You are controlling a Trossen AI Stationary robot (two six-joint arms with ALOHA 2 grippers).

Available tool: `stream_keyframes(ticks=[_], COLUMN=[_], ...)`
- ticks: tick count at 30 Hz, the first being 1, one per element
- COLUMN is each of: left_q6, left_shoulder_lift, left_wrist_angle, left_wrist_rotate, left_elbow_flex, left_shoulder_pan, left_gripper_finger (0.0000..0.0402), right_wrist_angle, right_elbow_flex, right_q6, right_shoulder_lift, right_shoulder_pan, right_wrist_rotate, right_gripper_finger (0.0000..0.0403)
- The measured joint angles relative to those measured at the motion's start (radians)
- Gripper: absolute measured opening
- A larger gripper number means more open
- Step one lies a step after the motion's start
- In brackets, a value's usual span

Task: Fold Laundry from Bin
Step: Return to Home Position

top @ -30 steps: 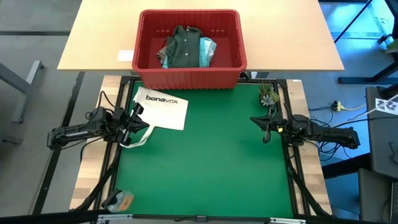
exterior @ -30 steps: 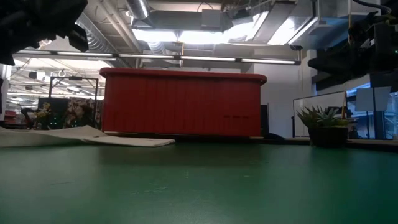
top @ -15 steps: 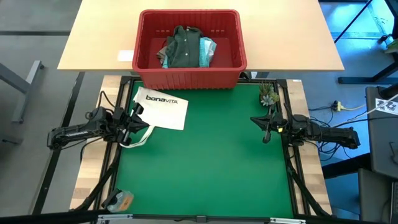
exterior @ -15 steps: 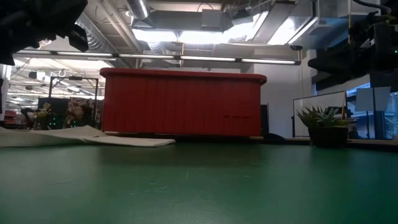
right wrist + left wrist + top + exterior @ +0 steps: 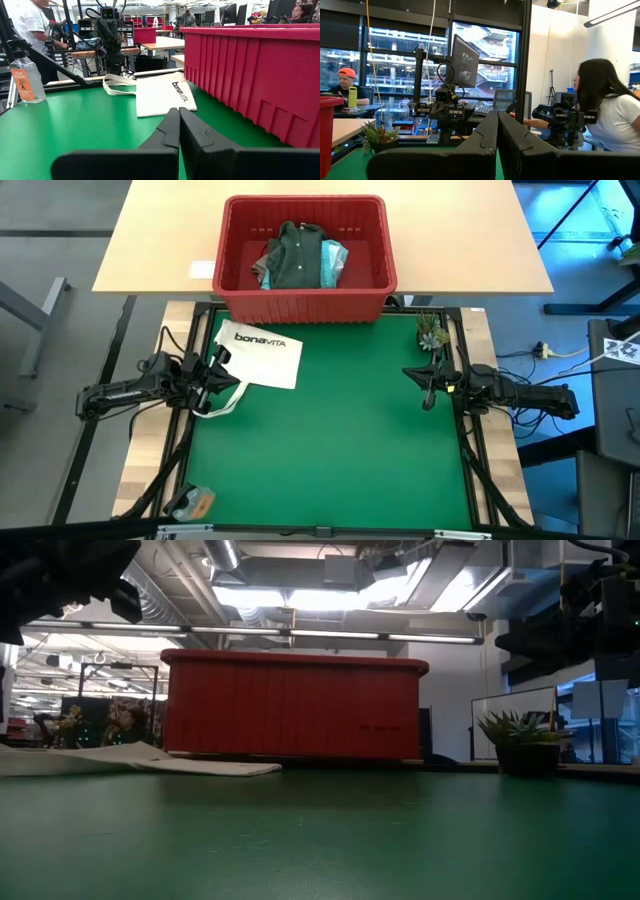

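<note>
Both arms are parked well in front of the rectangular red plastic bin (image 5: 305, 308). The left gripper (image 5: 497, 116) rests off the bin's left corner and the right gripper (image 5: 178, 111) off its right corner, each pointing inward across the green desk mat (image 5: 340, 450). In each wrist view the two dark fingers lie pressed together with nothing between them, so both grippers are clenched and empty.

The laundry (image 5: 298, 258) lies inside the bin as a loose, unfolded heap near its middle. A dark green garment (image 5: 290, 265) is on top and a light turquoise garment (image 5: 336, 260) shows at its right edge; a brownish-grey garment also shows at its left edge. In front of the bin the mat carries a white cloth tote bag (image 5: 262, 352) below the left corner and a small potted plant (image 5: 432, 332) below the right corner, neither of them laundry.

Judged from this layout, folding has not begun, and the arms are waiting at rest.

The bin's long axis runs left to right along the mat's far edge, with its opening upward. The heap's long axis runs crosswise to that, from the bin's near wall toward its far wall, with what looks like a collar at the far end.
</note>
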Motion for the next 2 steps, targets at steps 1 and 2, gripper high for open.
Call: stream_keyframes(ticks=[1, 2], left_q6=[0.000, 0.000], left_shoulder_lift=[0.000, 0.000], left_wrist_angle=[0.000, 0.000], left_wrist_rotate=[0.000, 0.000], left_elbow_flex=[0.000, 0.000], left_shoulder_pan=[0.000, 0.000], left_gripper_finger=[0.0000, 0.0000], right_wrist_angle=[0.000, 0.000], right_elbow_flex=[0.000, 0.000], right_q6=[0.000, 0.000], right_shoulder_lift=[0.000, 0.000], right_shoulder_pan=[0.000, 0.000], right_wrist_rotate=[0.000, 0.000], right_gripper_finger=[0.0001, 0.0001])
